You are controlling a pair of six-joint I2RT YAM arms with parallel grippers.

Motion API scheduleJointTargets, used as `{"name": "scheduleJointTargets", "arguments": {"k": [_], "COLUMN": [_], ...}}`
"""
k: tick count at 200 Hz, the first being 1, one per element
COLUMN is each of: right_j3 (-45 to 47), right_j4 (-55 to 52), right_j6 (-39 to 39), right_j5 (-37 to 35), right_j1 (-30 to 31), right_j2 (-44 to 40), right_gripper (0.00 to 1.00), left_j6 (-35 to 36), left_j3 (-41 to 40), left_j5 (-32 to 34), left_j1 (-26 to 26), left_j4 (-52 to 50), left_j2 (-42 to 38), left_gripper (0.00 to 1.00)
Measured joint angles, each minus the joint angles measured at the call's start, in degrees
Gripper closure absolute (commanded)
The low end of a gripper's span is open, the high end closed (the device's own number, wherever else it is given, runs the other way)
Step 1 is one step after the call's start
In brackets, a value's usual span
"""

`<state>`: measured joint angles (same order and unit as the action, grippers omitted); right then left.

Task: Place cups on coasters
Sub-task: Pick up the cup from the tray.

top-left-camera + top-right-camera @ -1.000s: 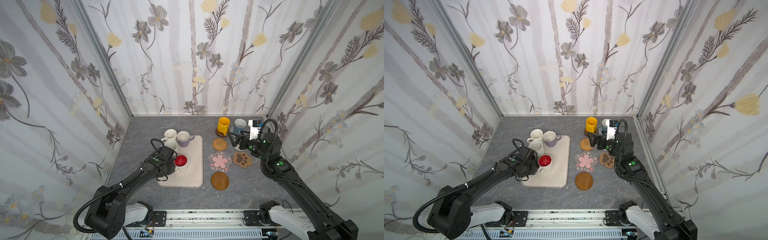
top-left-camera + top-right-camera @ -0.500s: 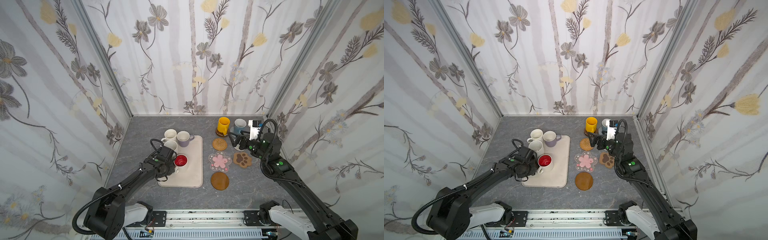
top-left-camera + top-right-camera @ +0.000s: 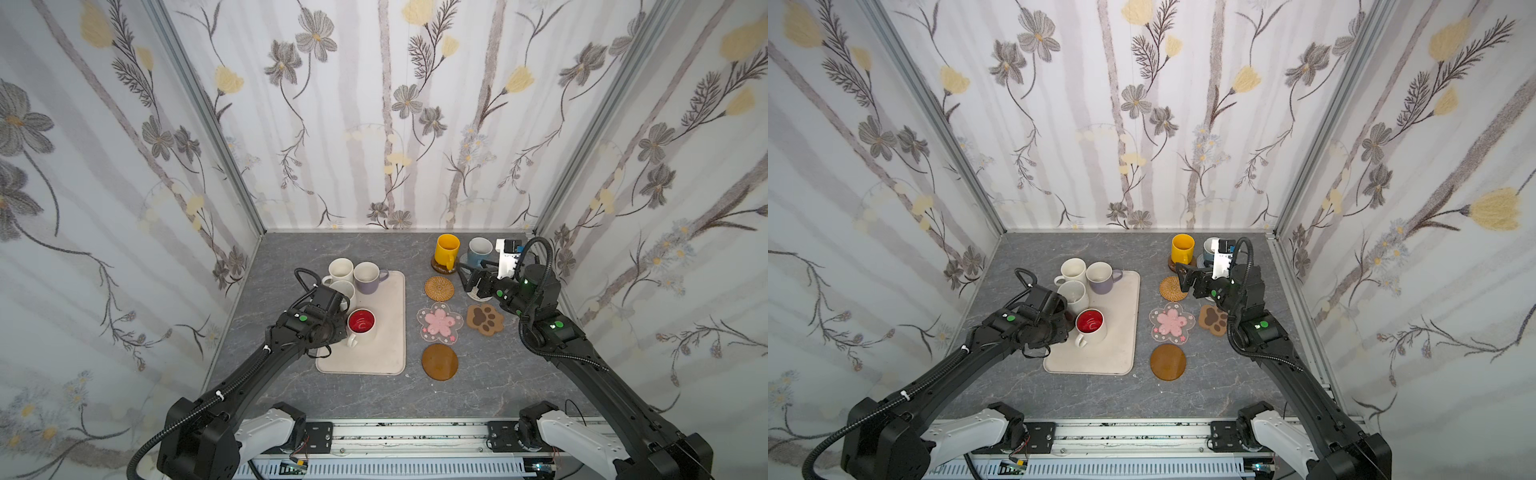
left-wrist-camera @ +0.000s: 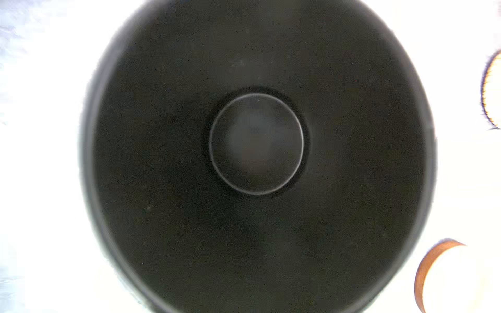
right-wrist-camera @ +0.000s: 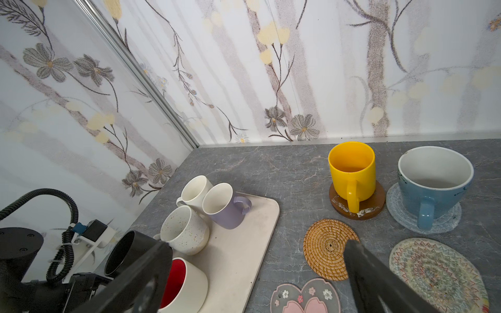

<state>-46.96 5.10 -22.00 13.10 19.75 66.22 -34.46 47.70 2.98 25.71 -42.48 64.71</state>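
Observation:
My left gripper is shut on the black cup, which lies tilted on its side beside the red-lined white cup. The left wrist view looks straight into the black cup's dark inside. Two white cups and a lavender cup stand on the beige tray. The yellow cup sits on a brown disc coaster, and the blue cup on a grey woven coaster. My right gripper hangs open, empty, above the beige woven coaster.
Bare coasters lie right of the tray: golden woven round, pink-flower shape, brown paw and a brown disc. Patterned walls close the table on three sides; the rail runs along the front edge.

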Motion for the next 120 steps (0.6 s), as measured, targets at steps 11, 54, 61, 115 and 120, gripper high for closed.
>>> {"name": "scheduleJointTargets", "arguments": {"k": [11, 54, 61, 115, 120], "right_j3": [0.00, 0.00, 0.00, 0.42, 0.42], "right_j4": [-0.04, 0.04, 0.02, 0.26, 0.26], "right_j6": [0.00, 0.00, 0.00, 0.00, 0.00], "right_j5": [0.00, 0.00, 0.00, 0.07, 0.07], "right_j1": [0.00, 0.00, 0.00, 0.00, 0.00], "right_j2": [0.04, 0.61, 0.70, 0.72, 0.72], "right_gripper": [0.00, 0.00, 0.00, 0.00, 0.00], "left_j6": [0.39, 1.79, 2.23, 3.32, 3.39], "left_j3": [0.63, 3.15, 3.50, 9.75, 10.71], "left_j5": [-0.02, -1.18, -1.51, -2.43, -2.36], "left_j1": [0.00, 0.46, 0.72, 5.29, 5.99], "left_j4": [-0.72, -3.23, -3.41, -6.29, -6.51], "left_j2": [-0.52, -2.84, -3.23, -3.65, -3.37], "left_gripper": [1.00, 1.00, 1.00, 1.00, 1.00]}}
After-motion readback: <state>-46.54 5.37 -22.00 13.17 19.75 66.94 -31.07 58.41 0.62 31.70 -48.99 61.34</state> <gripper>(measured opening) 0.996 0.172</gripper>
